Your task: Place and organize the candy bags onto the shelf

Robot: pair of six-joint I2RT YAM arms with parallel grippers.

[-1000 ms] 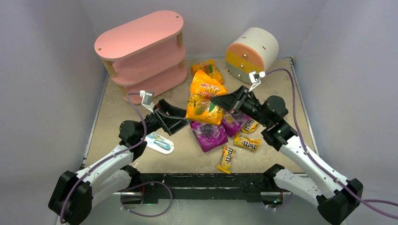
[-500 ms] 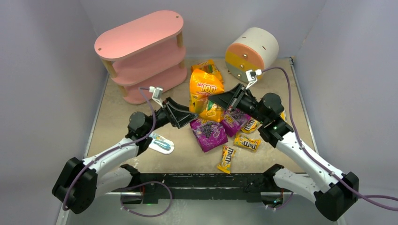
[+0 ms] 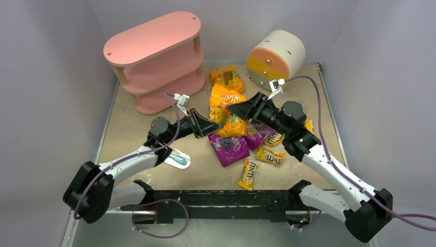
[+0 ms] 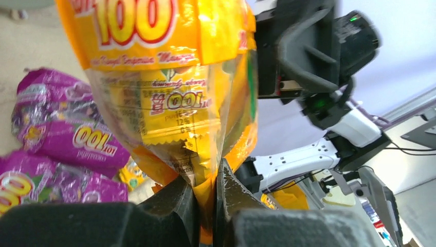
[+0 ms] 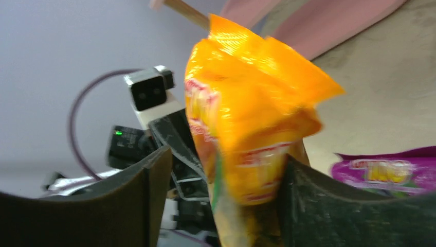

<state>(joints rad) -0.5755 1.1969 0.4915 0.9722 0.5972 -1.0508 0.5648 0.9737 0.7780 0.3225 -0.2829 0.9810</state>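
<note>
A large orange-yellow candy bag hangs above the table centre between both arms. My left gripper is shut on its lower edge; in the left wrist view the bag rises from the pinched seam at my gripper. My right gripper is open, and its fingers stand wide on either side of the bag around my gripper's middle. A second orange-yellow bag lies further back. Two purple bags and small M&M's packs lie below. The pink shelf stands at the back left.
A round cream drum cabinet with orange-yellow drawers sits at the back right. A flat light-blue and white packet lies by the left arm. Grey walls enclose the table on three sides.
My left gripper moved right to the hanging bag and shut on its lower edge. My right gripper, which held the bag, opened. The bag sank slightly.
</note>
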